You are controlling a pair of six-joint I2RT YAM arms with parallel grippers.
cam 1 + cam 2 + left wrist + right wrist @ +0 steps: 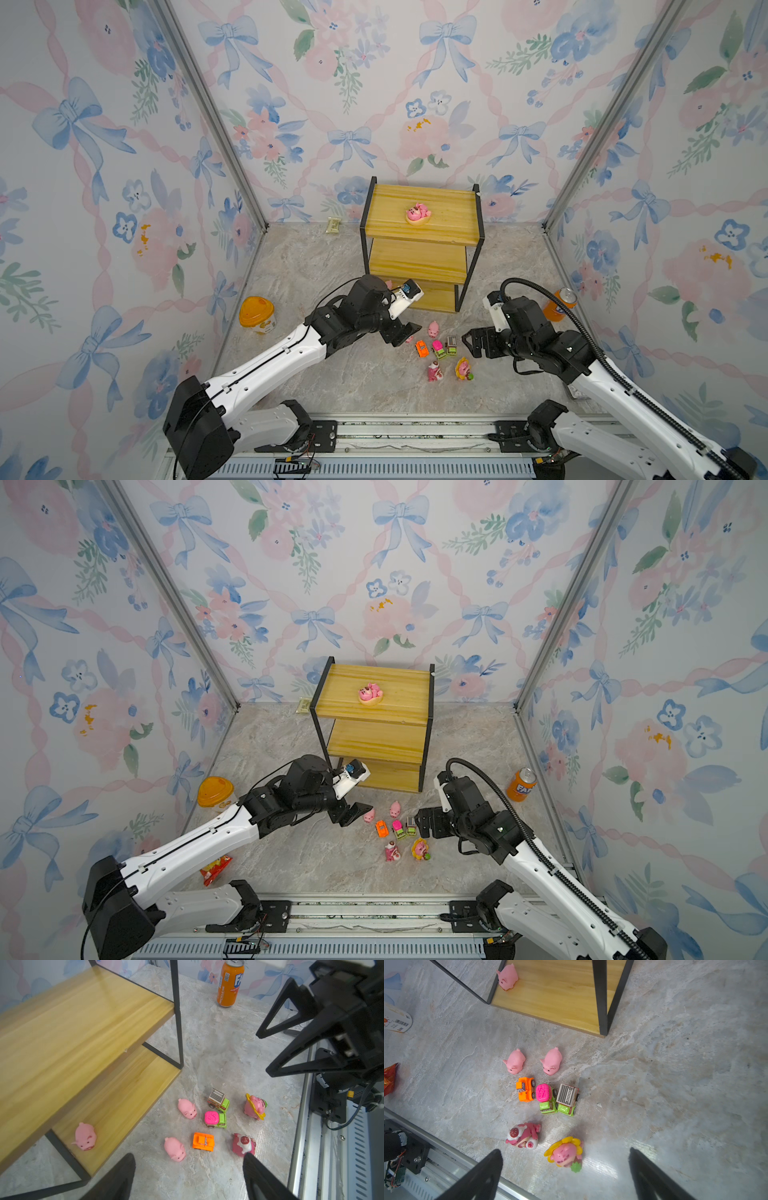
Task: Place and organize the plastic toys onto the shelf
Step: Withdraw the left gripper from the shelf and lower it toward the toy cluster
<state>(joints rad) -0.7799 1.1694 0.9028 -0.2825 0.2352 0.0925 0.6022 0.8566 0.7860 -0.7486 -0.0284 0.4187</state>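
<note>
The shelf (pixel 395 199) stands at the back middle. One pink bear figurine (pixel 418 213) lies on its top board and one pale pig (pixel 85 1136) sits on its bottom board. In front of it on the floor are two pigs (pixel 187 1108) (pixel 175 1149), an orange car (pixel 421 348), a pink-green car (pixel 438 349), a brown-green car (pixel 452 346) and two bear figurines (pixel 434 371) (pixel 463 369). My left gripper (pixel 409 334) hangs open and empty high over the table. My right gripper (pixel 467 345) is open and empty above the yellow-hatted bear (pixel 564 1154).
An orange soda can (pixel 560 303) stands right of the shelf, behind my right arm. An orange-lidded tub (pixel 257 316) sits by the left wall, with a red snack packet (pixel 216 868) nearer the front. A small wrapper (pixel 333 226) lies left of the shelf. A metal rail (pixel 415 432) runs along the front edge.
</note>
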